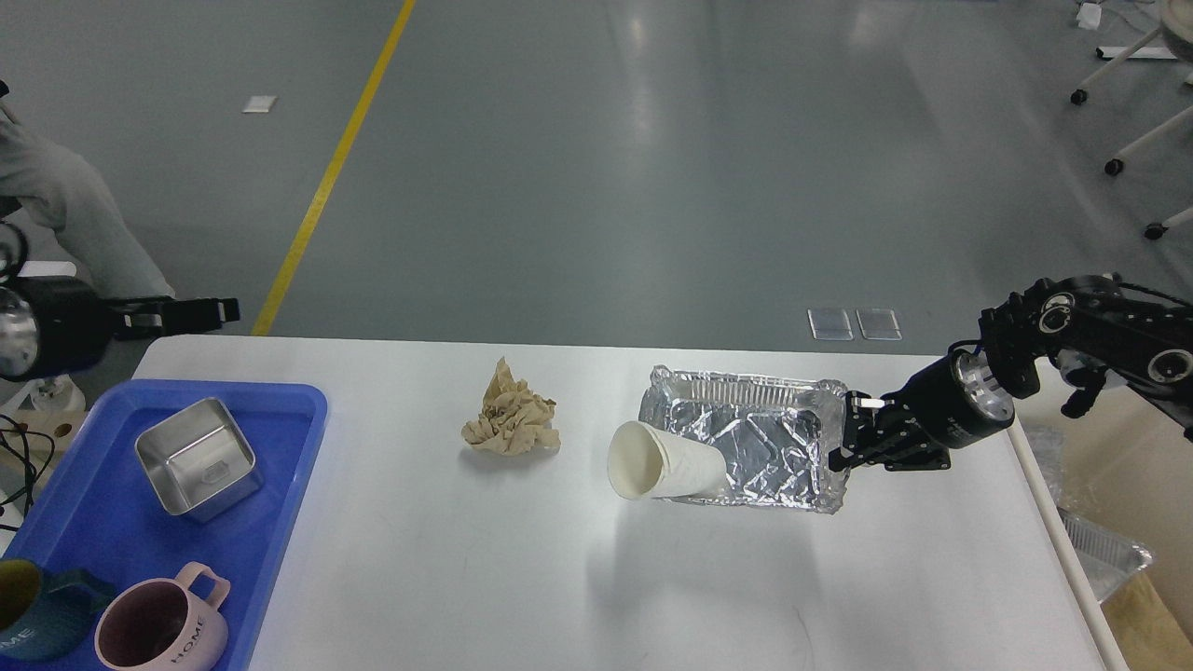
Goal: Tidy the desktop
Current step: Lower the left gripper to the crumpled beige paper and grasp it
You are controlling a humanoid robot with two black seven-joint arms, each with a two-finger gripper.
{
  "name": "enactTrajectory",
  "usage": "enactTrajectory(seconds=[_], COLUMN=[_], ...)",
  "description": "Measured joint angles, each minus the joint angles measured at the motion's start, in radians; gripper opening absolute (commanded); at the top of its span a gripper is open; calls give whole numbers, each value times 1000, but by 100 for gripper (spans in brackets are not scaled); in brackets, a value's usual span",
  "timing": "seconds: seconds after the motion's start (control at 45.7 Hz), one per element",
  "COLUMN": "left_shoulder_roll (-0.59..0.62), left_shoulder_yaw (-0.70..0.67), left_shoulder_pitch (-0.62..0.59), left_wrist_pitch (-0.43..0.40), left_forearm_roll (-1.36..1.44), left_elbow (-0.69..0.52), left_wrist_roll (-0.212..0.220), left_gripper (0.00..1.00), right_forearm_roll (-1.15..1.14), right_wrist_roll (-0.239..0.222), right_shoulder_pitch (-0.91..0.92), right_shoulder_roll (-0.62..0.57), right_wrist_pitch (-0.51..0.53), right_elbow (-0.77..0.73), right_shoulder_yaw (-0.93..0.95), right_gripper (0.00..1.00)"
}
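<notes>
Rubbish removal from the desktop appears to be the step in hand, with the foil tray as the current target. The desktop is seen as the wide white table top filling the lower half of the view, its far edge running across the middle of the picture.

The right gripper is placed at the three o'clock rim of the foil tray, and its fingers are closed on that rim, though the contact is dark. A white paper cup is lying on its side, its base resting in the tray at the eight o'clock corner and its open mouth hanging out past the rim. A crumpled brown paper is left on the bare table, well apart from the tray at its nine o'clock.

The left gripper is held off the table's ten o'clock corner, above the far end of the blue tray; whether its fingers are parted cannot be told. In that tray a steel box, a pink mug and a dark mug are already gathered.

The tray is already held up off the table and is to be kept level; toward three o'clock, a bin with another foil tray is partly seen. Care is needed, since the loose cup could roll out.
</notes>
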Motion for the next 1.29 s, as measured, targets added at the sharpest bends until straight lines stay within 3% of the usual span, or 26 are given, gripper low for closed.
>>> enactTrajectory(seconds=[0.131, 0.328, 0.481, 0.678, 0.853, 0.941, 1.182, 1.291], left_shoulder_roll=[-180, -356, -484, -676, -836, -902, -945, -945], left_shoulder_yaw=[0, 40, 179, 443, 545, 597, 754, 806], left_shoulder_pitch=[-12, -49, -108, -167, -171, -167, -155, -147], left_wrist_pitch=[36, 98, 169, 325, 411, 438, 480, 480], left_forearm_roll=[62, 113, 133, 115, 82, 46, -44, -70], left_elbow=[137, 223, 330, 557, 748, 816, 844, 846], left_wrist_roll=[-2, 0, 2, 1, -12, -19, -20, -37], left_gripper=[86, 86, 86, 86, 85, 80, 46, 23], right_forearm_roll=[1, 1, 2, 2, 3, 3, 4, 4], right_wrist_roll=[0, 0, 0, 0, 0, 0, 0, 0], right_shoulder_pitch=[0, 0, 0, 0, -3, -3, -3, -3], right_shoulder_roll=[-6, -8, -8, -17, -25, -26, -26, -29], right_wrist_pitch=[0, -1, -2, -2, -3, -4, -4, -4], right_elbow=[0, 0, 0, 1, 4, 6, 7, 8], right_shoulder_yaw=[0, 0, 0, 2, 5, 7, 9, 10], right_gripper=[0, 0, 0, 0, 0, 0, 0, 0])
